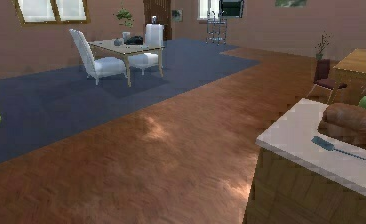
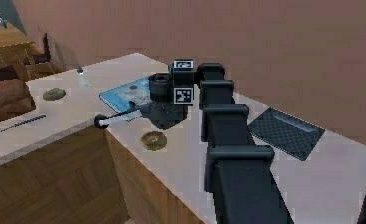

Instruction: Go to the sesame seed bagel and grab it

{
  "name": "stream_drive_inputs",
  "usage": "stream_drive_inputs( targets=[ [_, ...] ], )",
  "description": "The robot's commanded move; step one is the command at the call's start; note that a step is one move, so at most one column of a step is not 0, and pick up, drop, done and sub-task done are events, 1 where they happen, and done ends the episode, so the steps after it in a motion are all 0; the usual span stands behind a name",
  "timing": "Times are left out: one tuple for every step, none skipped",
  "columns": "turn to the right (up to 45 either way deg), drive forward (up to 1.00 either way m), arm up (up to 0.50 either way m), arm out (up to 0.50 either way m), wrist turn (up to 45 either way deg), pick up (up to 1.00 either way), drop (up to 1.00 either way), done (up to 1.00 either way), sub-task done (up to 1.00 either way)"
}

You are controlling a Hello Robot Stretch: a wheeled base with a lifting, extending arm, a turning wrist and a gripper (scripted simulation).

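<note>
Blue flat item partly hidden behind gripper, tan round blob just beside it too small to name

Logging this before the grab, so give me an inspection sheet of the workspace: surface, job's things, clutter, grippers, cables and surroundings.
Surface: pale counter top, wood-sided.
Job's things: round tan bagel-like disc near the counter's edge; brownish round disc farther left.
Clutter: flat blue sheet, dark flat rectangular mat, brown loaf, long thin spatula.
Grippers: dark gripper by the tan disc; cannot tell whether it holds anything.
Cables: nothing seen.
Surroundings: blue rug, white chairs, pale-topped table, wooden floor.
</note>
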Motion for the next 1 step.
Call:
stream_drive_inputs(
  targets=[
    [0.0, 0.00, 0.00, 0.00, 24.0, 0.00, 0.00, 0.00, 0.00]
  ],
)
